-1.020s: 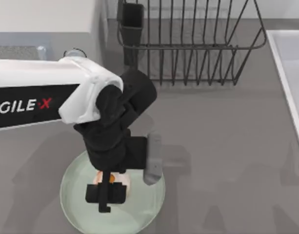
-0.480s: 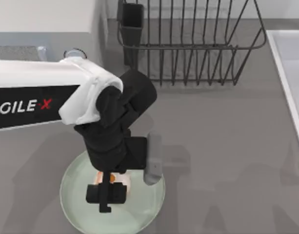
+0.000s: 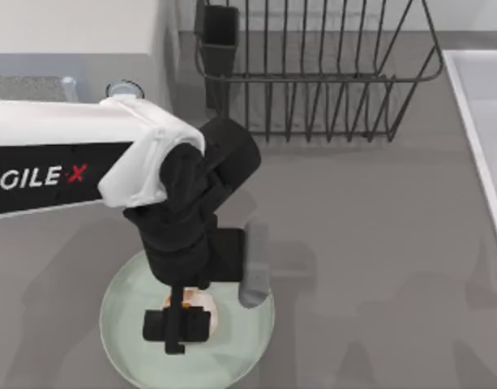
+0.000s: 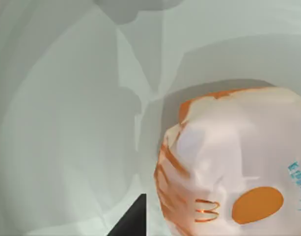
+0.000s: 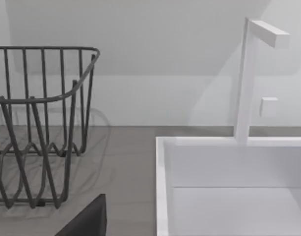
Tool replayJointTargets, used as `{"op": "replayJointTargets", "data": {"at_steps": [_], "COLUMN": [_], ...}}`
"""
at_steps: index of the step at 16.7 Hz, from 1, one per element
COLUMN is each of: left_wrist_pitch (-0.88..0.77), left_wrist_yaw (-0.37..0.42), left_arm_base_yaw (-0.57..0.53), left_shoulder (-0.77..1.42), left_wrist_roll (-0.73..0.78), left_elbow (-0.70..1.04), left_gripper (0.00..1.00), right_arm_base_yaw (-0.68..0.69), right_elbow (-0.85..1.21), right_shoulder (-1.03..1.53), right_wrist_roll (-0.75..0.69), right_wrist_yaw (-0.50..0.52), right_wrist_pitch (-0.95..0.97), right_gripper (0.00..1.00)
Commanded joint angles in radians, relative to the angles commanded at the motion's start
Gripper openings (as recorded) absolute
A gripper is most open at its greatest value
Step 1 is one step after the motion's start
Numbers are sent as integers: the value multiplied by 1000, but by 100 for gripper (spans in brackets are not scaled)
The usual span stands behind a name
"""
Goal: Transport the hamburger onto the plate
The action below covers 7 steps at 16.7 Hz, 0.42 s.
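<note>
Stretching across the whole top view, the grey table carries everything else, with a white sink along the right edge of the frame and a dark wire rack at the upper middle, a small dark cup hooked on the rack's left end. From the right wrist view the same wire rack stands at the left of the frame and the white sink fills the lower right, with a white faucet post rising behind it. Next in size, my left arm comes in from the left edge of the top view as a white link marked with red lettering, then bends down into black wrist parts over the lower left of the frame. Below them lies the pale green plate, round and glossy, at the lower left centre. The left gripper hangs straight over the plate's middle, and its jaws have let go of the hamburger, which sits low inside the plate's rim. Up close in the left wrist view, the hamburger shows cream with orange streaks at the lower right, the plate behind it. My right arm is parked off toward the sink; its jaw state I cannot tell.
</note>
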Motion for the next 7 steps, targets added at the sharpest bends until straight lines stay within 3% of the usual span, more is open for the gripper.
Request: {"op": "replayJointTargets", "data": {"at_steps": [2, 7], "left_wrist_pitch": [0, 0], "left_wrist_yaw": [0, 0], "left_arm_base_yaw": [0, 0], "left_shoulder": [0, 0], "left_wrist_roll": [0, 0], "left_elbow": [0, 0], "left_gripper": [100, 100], "right_arm_base_yaw": [0, 0], "right_elbow": [0, 0], "right_shoulder": [0, 0], "right_wrist_roll": [0, 0], "right_wrist_yaw": [0, 0], "right_wrist_pitch": [0, 0], "right_gripper": [100, 100]}}
